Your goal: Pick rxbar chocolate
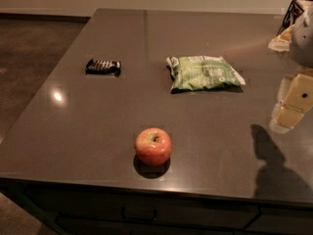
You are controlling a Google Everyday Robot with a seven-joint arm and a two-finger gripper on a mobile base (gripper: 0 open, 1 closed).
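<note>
1. The rxbar chocolate [103, 66] is seen lying flat on the dark countertop [73, 131]. It is a slim black wrapper with rows of pale lettering, its long side running across the view. Nothing is touching it.
2. Relative to the gripper [292, 105], the bar is well apart. It is set far across the counter toward the left of the view and somewhat farther back.
3. A green chip bag [205, 73] lies between the bar and the gripper, nearer to the gripper and roughly on the straight line joining them. A wide stretch of bare counter is left between bag and bar.
4. An apple [153, 146] stands upright nearer the front edge than the gripper, to the gripper's left in the view. It is well off the line to the bar.
5. The gripper is found at the right edge of the view, raised over the right part of the counter. Its shadow [271, 155] is thrown on the surface in front of it. No object is seen in it, and it is fully open.
6. A wire basket [293, 9] is partly seen behind the gripper, at the far right corner.
7. The step in hand is judged to be the reach: the bar is not yet approached and nothing is grasped.
8. For the next move, a long sideways travel is called for, carried above or behind the chip bag so that it is not brushed. A descent over the bar is then needed, with the closing line set across its narrow width. Because the bar is so flat, the grasp is judged to need making close to the surface.
</note>
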